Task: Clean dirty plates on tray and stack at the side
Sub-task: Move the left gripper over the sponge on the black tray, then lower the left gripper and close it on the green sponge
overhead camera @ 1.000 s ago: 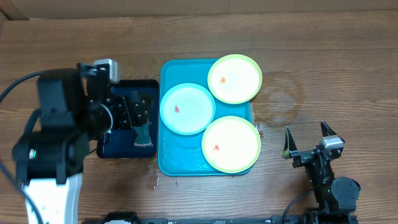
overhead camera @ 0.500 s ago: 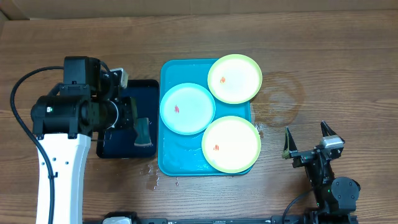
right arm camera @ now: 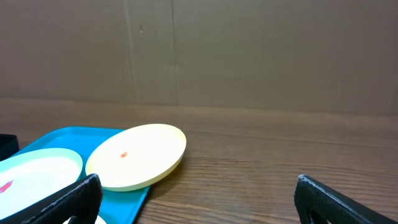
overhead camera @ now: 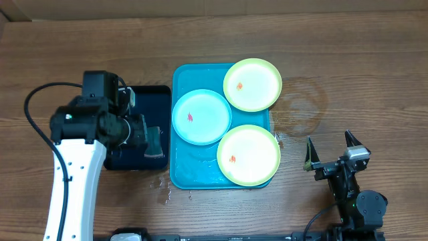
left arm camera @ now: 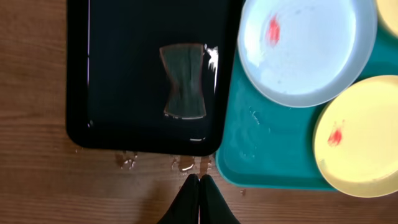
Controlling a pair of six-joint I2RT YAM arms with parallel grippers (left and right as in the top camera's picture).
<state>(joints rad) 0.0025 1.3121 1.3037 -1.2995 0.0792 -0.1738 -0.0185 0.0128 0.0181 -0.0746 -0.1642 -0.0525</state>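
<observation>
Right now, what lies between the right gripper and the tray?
Nothing but bare table. In the overhead view, only wood separates the right gripper from the near edge of the tray.

Wood-grain table (overhead camera: 348, 67); brown cardboard wall (right arm camera: 249, 50) behind it; soft, even light.

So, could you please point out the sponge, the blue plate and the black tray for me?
sponge (left arm camera: 183, 81): left wrist view, on its narrow middle.
blue plate (overhead camera: 201, 118): overhead view, on its pale centre, right of the red smear.
black tray (left arm camera: 124, 37): left wrist view, on its bare floor, up-left of the sponge.
</observation>
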